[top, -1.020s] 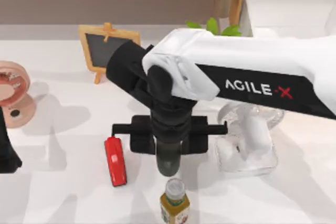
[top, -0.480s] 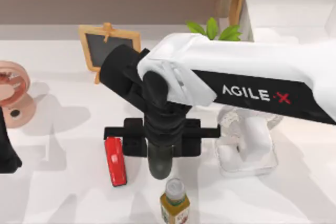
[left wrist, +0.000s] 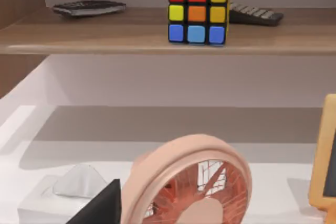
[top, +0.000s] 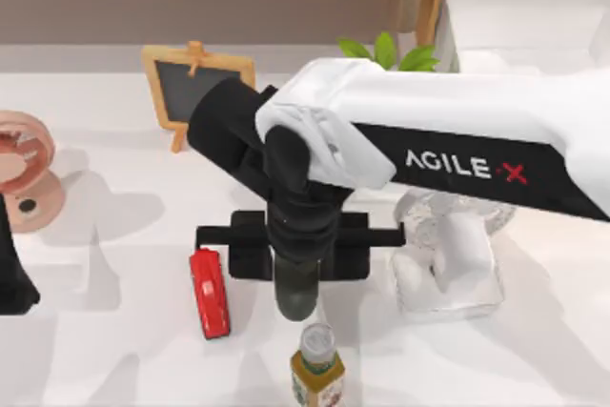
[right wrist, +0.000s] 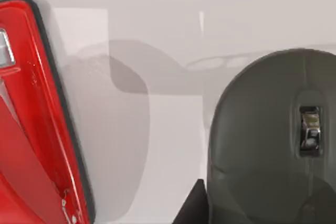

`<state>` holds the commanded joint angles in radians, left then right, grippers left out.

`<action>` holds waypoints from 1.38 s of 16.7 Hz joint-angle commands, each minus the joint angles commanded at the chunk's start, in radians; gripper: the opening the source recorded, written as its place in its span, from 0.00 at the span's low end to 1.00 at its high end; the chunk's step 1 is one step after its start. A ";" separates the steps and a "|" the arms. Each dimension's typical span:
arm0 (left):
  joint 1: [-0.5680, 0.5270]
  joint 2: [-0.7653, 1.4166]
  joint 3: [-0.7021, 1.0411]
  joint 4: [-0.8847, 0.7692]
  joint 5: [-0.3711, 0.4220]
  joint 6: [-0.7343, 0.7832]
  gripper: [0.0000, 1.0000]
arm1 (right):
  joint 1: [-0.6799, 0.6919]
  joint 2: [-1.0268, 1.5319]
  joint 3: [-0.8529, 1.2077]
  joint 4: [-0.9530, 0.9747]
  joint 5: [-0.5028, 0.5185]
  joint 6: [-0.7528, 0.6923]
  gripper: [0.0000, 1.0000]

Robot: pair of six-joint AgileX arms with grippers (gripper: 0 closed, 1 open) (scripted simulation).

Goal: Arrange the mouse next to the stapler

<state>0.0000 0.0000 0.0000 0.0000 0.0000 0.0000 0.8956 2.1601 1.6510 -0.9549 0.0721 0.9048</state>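
From the top view, the right arm reaches in from the right side across the middle of the white table. Its right tool points down at the table, with a black cross bar on each side. The right tool is closed on the mouse. Under its tip the front end of the dark mouse peeks out. The red stapler lies on the table just to the left of the mouse, apart from it. A small bottle with a green label stands just in front of the mouse. A clear fan stands to the right, under the arm. A little chalkboard stands behind, and a pink fan is at the left edge. The left arm is parked at the far left edge.

The left wrist view looks at the pink fan up close. A colour cube sits on a wooden shelf behind it. A tissue box rests low beside the fan.

The right wrist view looks down at the table. The mouse is close, with its scroll wheel showing. The stapler lies beside it, with bare white table between the 2.
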 joint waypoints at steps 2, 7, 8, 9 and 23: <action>0.000 0.000 0.000 0.000 0.000 0.000 1.00 | -0.013 0.010 -0.009 0.001 0.006 -0.004 0.00; 0.000 0.000 0.000 0.000 0.000 0.000 1.00 | -0.019 0.021 -0.019 0.001 0.008 -0.005 0.00; 0.000 0.000 0.000 0.000 0.000 0.000 1.00 | -0.019 0.021 -0.019 0.001 0.008 -0.005 0.00; 0.000 0.000 0.000 0.000 0.000 0.000 1.00 | -0.019 0.021 -0.019 0.001 0.008 -0.005 0.08; 0.000 0.000 0.000 0.000 0.000 0.000 1.00 | -0.019 0.021 -0.019 0.001 0.008 -0.005 1.00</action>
<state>0.0000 0.0000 0.0000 0.0000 0.0000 0.0000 0.8765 2.1810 1.6323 -0.9543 0.0800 0.8994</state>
